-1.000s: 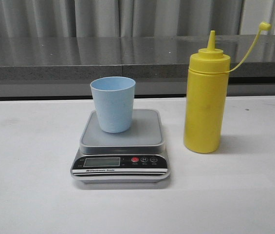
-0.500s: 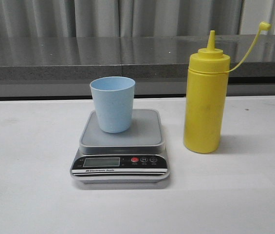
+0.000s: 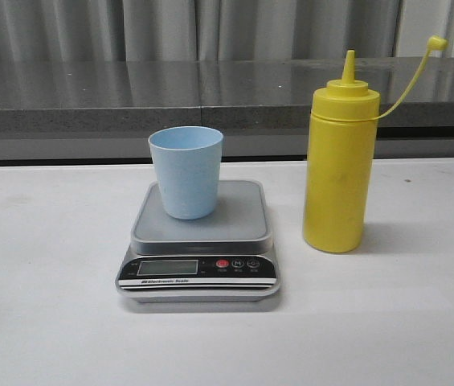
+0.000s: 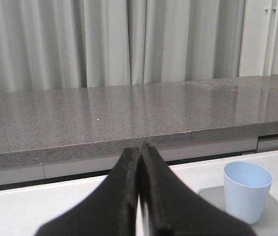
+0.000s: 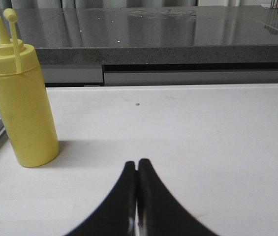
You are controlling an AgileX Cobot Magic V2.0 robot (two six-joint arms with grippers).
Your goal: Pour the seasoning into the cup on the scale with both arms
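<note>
A digital kitchen scale (image 3: 198, 253) sits nearest on the white table (image 3: 42, 322), its black front panel and LCD display (image 3: 167, 267) turned toward the robot, apparently so the reading can be followed as the weight climbs. A small pale blue cup (image 3: 186, 171) stands upright on the scale's grey platform, toward its far-left part, mouth open and ready to receive a pour.

Just to the right of the scale, apart from it, a tall yellow squeeze bottle (image 3: 337, 173) stands upright on the table, its cone nozzle bare and its tethered cap (image 3: 436, 43) swung out on a thin strap to the right. With the cap already off, the seasoning should flow once the bottle is tipped; whether anything is in the cup cannot be told.

Neither arm shows in the front view. The left gripper (image 4: 139, 189) hangs with its black fingers pressed together and holding nothing, the cup ahead and to its right. The right gripper (image 5: 137, 196) is likewise closed and empty, low over bare table, with the bottle ahead and to its left. By this layout, nothing has been grasped and pouring has not begun.

Beyond the table runs a grey stone counter (image 3: 130, 92), backed by pale curtains (image 3: 90, 28).
</note>
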